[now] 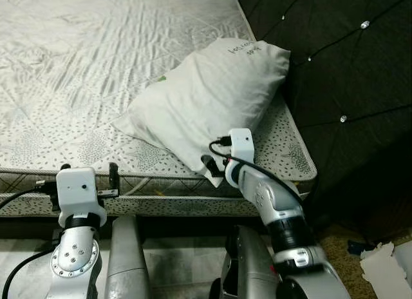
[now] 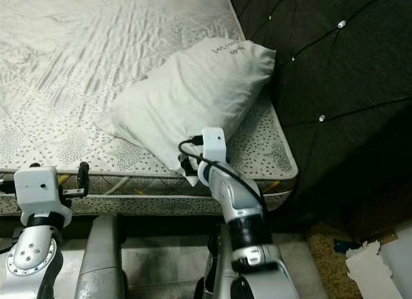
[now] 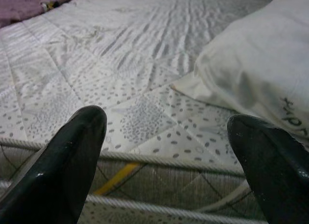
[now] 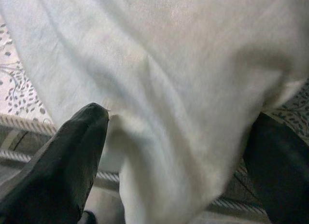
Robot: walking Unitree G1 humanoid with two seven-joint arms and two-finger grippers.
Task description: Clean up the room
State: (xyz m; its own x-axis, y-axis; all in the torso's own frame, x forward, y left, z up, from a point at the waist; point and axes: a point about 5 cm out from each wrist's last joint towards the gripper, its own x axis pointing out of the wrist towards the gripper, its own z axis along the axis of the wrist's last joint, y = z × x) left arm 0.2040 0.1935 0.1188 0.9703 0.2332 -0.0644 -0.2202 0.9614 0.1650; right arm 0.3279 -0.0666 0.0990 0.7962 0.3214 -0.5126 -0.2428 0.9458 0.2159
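Nearest, on the floor at the right, lie torn white paper scraps (image 1: 380,263) beside the dark wall. The left tool (image 1: 88,175) hangs released at the near edge of the bed (image 1: 77,73), fingers spread and touching nothing. The right tool (image 1: 215,165) sits released with its fingers either side of the near corner of the white pillow (image 1: 206,96), which overhangs the patterned mattress edge. Far right rises a dark tufted headboard (image 1: 341,60).

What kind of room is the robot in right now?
Most likely a bedroom: a bare quilted white mattress with a leaf print, a plump white pillow lying on its corner, and a dark tufted headboard with shiny studs beside it.
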